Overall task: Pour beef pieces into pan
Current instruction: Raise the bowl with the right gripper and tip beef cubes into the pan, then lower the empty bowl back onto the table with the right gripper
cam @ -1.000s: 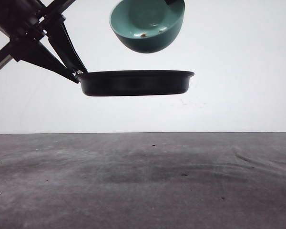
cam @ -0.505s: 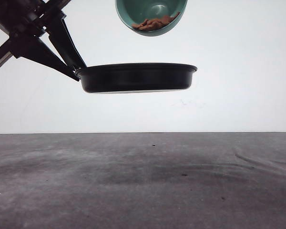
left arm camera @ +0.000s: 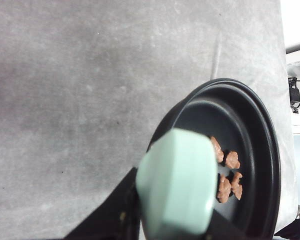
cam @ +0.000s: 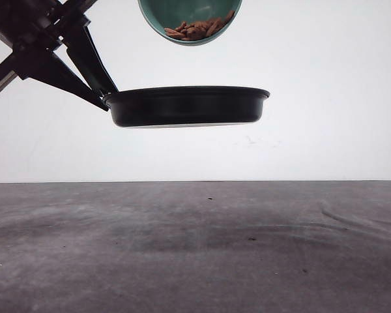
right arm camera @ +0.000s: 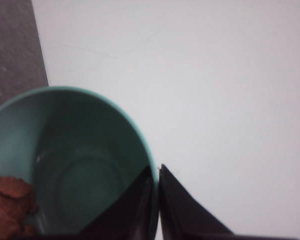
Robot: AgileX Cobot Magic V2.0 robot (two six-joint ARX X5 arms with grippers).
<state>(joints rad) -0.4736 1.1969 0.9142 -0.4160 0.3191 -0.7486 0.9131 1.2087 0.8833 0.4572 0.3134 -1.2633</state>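
Tipped bowl above lifted pan, beef partly poured.

Front view: black pan (cam: 188, 106) held level in mid-frame, well above the grey table (cam: 195, 248), with the left tool (cam: 103, 98) clenched on its handle end at upper left; teal bowl (cam: 189, 21) tipped at top centre, directly above the pan and apart from it, beef pieces (cam: 199, 29) heaped at its lower rim. Left wrist view: mint-green handle (left arm camera: 176, 186) gripped in lower centre, a few beef pieces already lying inside the pan at lower right, table beneath. Right wrist view: right tool (right arm camera: 156, 200) clamped over the bowl's rim at bottom centre, one finger inside, one outside; beef pieces at lower left inside the bowl.
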